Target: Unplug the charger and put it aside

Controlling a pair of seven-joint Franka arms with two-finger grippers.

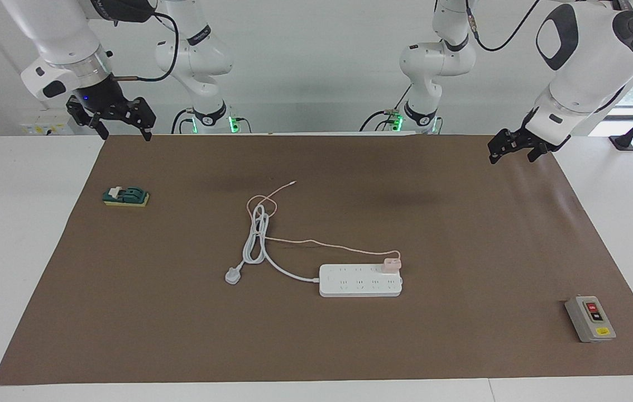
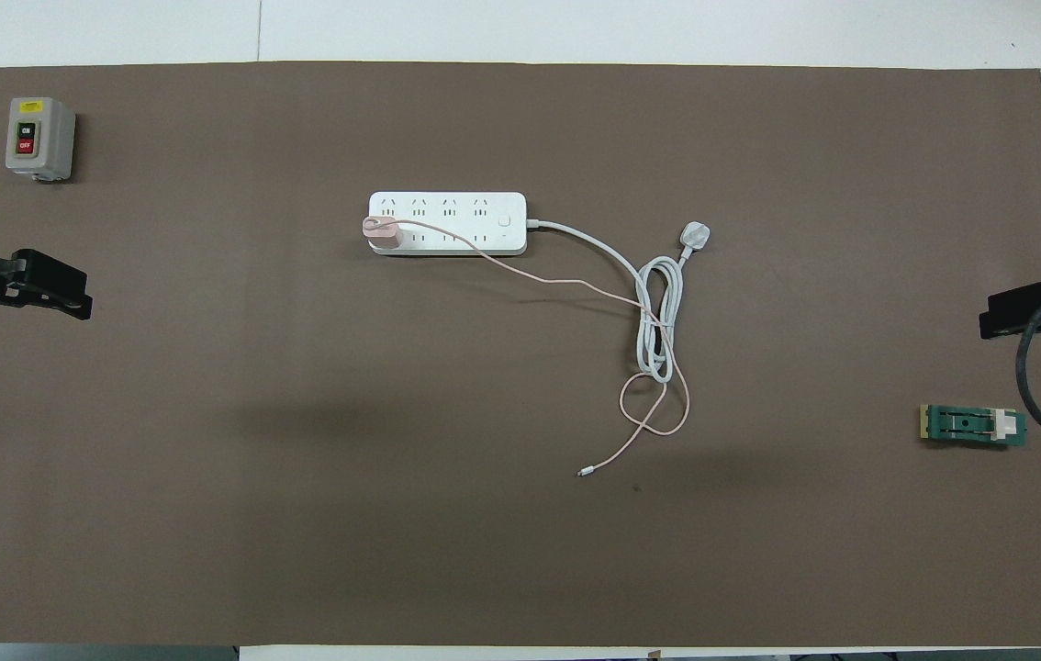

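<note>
In the facing view you have two arms and five loose things on the brown mat (image 1: 461,335): one charger (image 1: 392,264), one power strip (image 1: 360,280), one white three-pin plug (image 1: 232,276) on a thick white cord, one green knife switch (image 1: 125,196) and one grey push-button box (image 1: 590,319). The charger is a small pale-pink cube seated in the strip's row of sockets nearer the robots, at the end toward the left arm; its thin pink cable (image 1: 322,244) trails off toward the robots and loops over the coiled white cord. The left gripper (image 1: 513,149) hangs over the mat's edge at the left arm's end, well apart from the charger, fingers spread and empty. The right gripper (image 1: 122,125) hangs over the mat's edge at the right arm's end, also well apart, fingers spread with nothing between them.

In the overhead view you count the same five things. The charger (image 2: 382,233) stands plugged into the smooth, long white strip (image 2: 447,223). The pink cable (image 2: 576,285) ends in a small metal tip. The left gripper (image 2: 52,292) and right gripper (image 2: 1021,312) show as dark shapes at the mat's two ends; the left one's fingers are spread here too, but you cannot tell whether the right one's are from this view. The button box (image 2: 39,138) carries one black and one red button.
</note>
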